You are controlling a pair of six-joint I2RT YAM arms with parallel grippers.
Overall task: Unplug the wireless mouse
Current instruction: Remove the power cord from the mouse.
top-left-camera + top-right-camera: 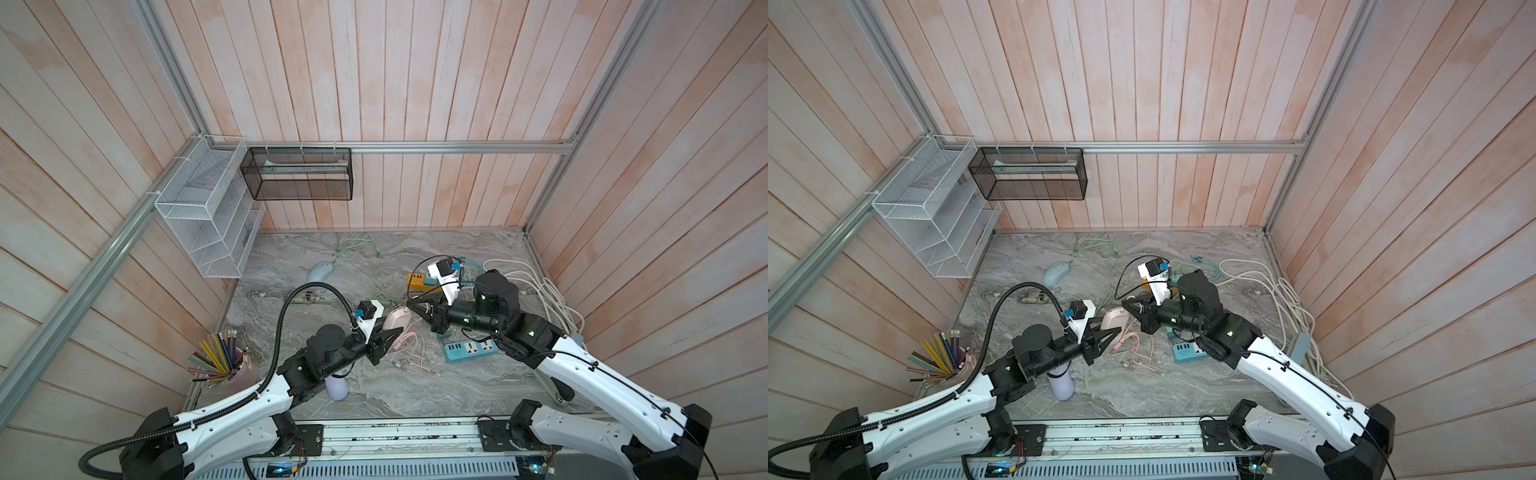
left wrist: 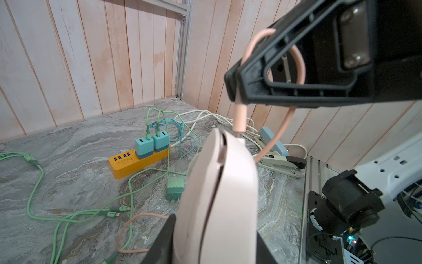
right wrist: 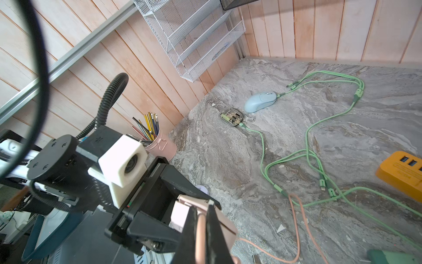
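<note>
Left wrist view: left pincer (image 1: 394, 333) clamps pink wireless mouse (image 2: 219, 194), raised over the counter's (image 2: 68, 148) middle, bracing it. Right pincer (image 2: 235, 96) pinches pink charging cable (image 2: 239, 118) just behind the plug, likely for a straight pull-out.

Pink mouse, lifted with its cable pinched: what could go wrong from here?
The right end effector pinches the pink cable above its connector, not on it; pulling may strain the cable or slip.
The cable loops around that end effector's finger and could snag.
The left end effector holds the pink mouse by its sides; it might slide out.
</note>
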